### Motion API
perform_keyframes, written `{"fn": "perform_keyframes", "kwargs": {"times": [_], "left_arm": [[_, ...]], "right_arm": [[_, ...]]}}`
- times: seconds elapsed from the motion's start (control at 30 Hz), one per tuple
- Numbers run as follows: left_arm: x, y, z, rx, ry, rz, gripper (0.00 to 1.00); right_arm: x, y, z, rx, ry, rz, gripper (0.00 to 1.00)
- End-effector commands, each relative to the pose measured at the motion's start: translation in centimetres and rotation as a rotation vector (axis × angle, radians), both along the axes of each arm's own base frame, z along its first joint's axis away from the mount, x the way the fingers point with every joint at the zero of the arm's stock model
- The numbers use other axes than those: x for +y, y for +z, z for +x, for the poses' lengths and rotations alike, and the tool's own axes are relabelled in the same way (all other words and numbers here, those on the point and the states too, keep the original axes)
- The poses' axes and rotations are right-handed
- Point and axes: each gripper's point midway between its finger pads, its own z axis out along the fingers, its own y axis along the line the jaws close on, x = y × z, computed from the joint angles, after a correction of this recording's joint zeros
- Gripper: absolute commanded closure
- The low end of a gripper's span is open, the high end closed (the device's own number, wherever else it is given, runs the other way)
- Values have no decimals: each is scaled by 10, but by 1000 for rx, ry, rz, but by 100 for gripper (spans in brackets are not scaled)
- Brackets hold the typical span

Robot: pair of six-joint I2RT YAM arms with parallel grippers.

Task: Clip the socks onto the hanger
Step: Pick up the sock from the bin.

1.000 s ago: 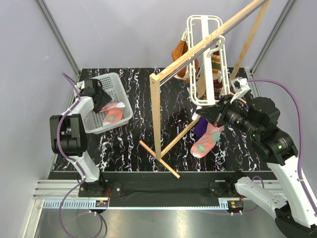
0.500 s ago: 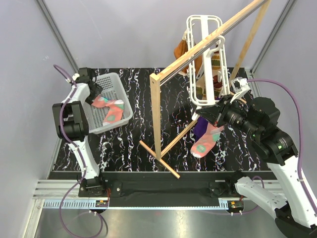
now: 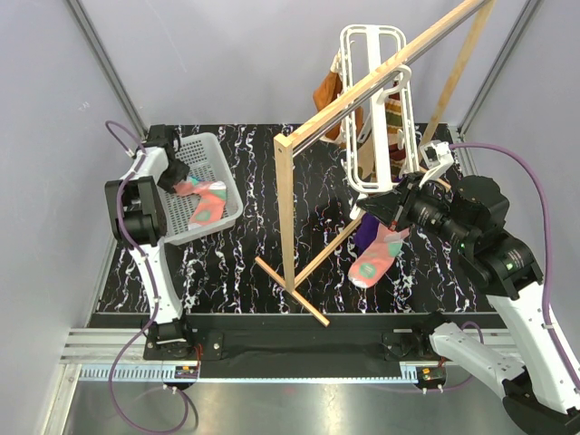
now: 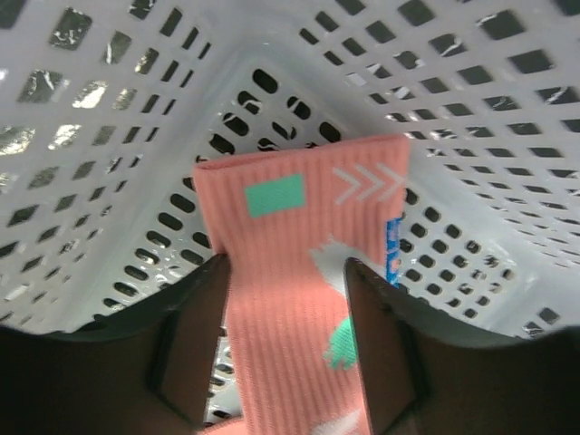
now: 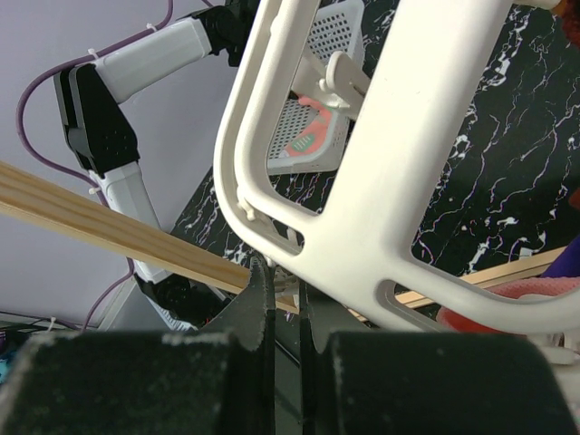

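One pink sock with teal patches lies in the white basket. My left gripper is down in that basket, open, with one finger on each side of the sock just below its cuff. The white hanger hangs from the wooden rail. A second pink sock dangles under its lower corner. A tan striped sock hangs inside the frame. My right gripper is shut, its tips right at the lower corner of the hanger. Whether they pinch a clip is unclear.
The wooden rail stand crosses the middle of the table, its foot bar reaching toward the near edge. An orange-brown cloth hangs behind the hanger and a purple cloth below it. The basket walls close in around my left gripper.
My left gripper has shifted toward the basket's back left corner, onto the sock's cuff end, and its jaws have narrowed a little. The right arm, the hanger and the hanging sock have not moved.
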Motion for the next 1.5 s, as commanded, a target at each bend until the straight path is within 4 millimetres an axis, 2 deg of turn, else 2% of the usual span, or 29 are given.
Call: {"fn": "perform_keyframes", "kwargs": {"times": [0.0,0.03,0.07,0.17,0.33,0.37,0.43,0.47,0.53,0.57,0.6,0.67,0.7,0.73,0.77,0.8,0.87,0.9,0.97,1.0,1.03,1.07,1.1,1.2,1.23,1.4,1.47], "left_arm": [[-1,-14,-2,25,-6,-31,49],[-3,-13,2,4,-37,-42,57],[-3,-11,5,-9,-51,-49,78],[-7,1,13,-66,-111,-55,98],[-11,38,22,-171,-197,-28,100],[-11,61,23,-224,-209,-12,100],[-13,79,22,-289,-237,10,100],[-14,107,20,-351,-248,28,100],[-18,134,18,-430,-300,56,100],[-20,139,11,-437,-310,58,100],[-24,166,5,-489,-331,78,100],[-35,179,-9,-523,-381,57,100],[-47,209,-17,-600,-434,57,100],[-55,221,-25,-637,-464,58,100],[-64,219,-35,-648,-497,51,100],[-79,253,-46,-750,-562,88,100],[-109,270,-64,-827,-689,70,100],[-139,286,-85,-905,-819,77,100],[-167,297,-106,-964,-933,89,100],[-201,298,-122,-998,-1066,90,100],[-217,311,-139,-1049,-1133,102,100],[-232,314,-150,-1070,-1192,99,100],[-258,321,-166,-1115,-1289,102,100],[-297,329,-208,-1225,-1469,33,100],[-304,324,-217,-1235,-1509,2,100],[-344,324,-264,-1320,-1693,-109,100],[-354,324,-275,-1334,-1722,-148,100]], "right_arm": [[4,-3,-6,27,36,1,100],[4,-4,-5,30,36,0,100],[4,-3,-6,30,36,0,100],[4,-3,-6,30,36,0,100],[5,-3,-5,27,38,0,100],[5,-2,-5,26,35,0,100],[4,-2,-4,24,32,0,100],[4,-2,-4,23,32,-1,100],[4,-3,-4,25,32,-1,100],[4,-3,-4,24,32,0,100],[4,-3,-5,21,32,-1,100],[3,-3,-5,19,30,-3,100],[4,-4,-4,18,30,-4,100],[4,-3,-4,16,30,-2,100],[4,-3,-4,16,33,-2,100],[5,-2,-3,12,36,2,100],[7,-3,-3,16,45,7,100],[8,-2,-2,10,48,12,100],[9,0,-2,4,50,20,100],[10,0,-1,3,52,23,100],[10,2,-1,1,50,29,100],[11,2,0,1,51,31,100],[11,5,0,-9,52,37,100],[15,11,0,-16,68,63,100],[16,13,-1,-15,74,73,100],[19,21,-2,-24,87,102,100],[21,22,-4,-20,102,111,100]]}}
